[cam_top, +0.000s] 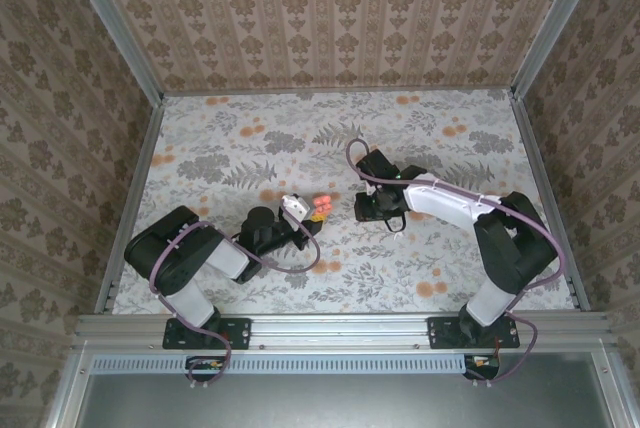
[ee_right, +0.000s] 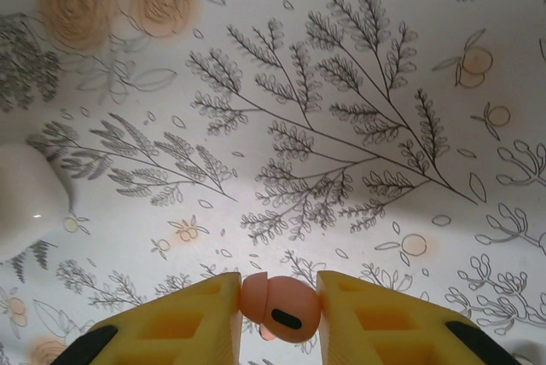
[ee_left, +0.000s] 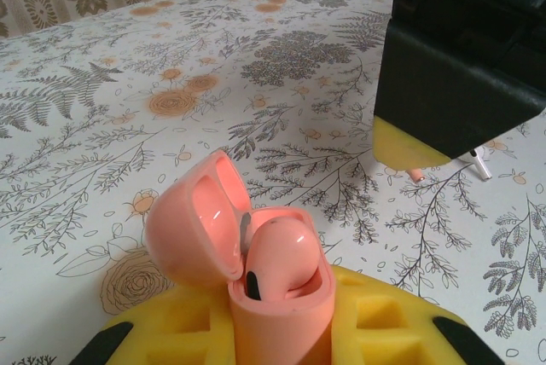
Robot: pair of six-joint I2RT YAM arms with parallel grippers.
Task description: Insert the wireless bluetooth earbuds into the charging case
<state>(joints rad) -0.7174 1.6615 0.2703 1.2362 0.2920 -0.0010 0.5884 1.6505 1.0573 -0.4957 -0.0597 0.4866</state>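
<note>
Left gripper [ee_left: 281, 335]: yellow fingers [ee_left: 183, 322] closed on the base of the charging case [ee_left: 277, 297], one on either side, case upright. The case reads salmon-pink and glossy in the left wrist view, not white. The lid [ee_left: 192, 224] is open, hinged back and tilted to the left. One seated earbud [ee_left: 277, 254], the same pink with a dark slot on its front, sits in the right-hand well; the well next to the hinge is hidden by it. In the top view the case [cam_top: 322, 206] shows as a small orange spot at the tip of the left gripper [cam_top: 305, 216], near the middle of the table [cam_top: 250, 148] and a little left of centre. Whether it touches the floral cloth cannot be told. Right gripper [ee_right: 279, 309]: both yellow fingers [ee_right: 200, 314] pressed against a held earbud [ee_right: 277, 301], pink and rounded with a dark oval mark, above the cloth. In the top view the right gripper [cam_top: 375, 203] stands just to the right of the case, with a gap between them. The left wrist view shows its black body with a yellow finger [ee_left: 403, 147] beyond the open case. A white rounded object [ee_right: 26, 199] lies blurred at the left edge of the right wrist view; what it is cannot be told.
</note>
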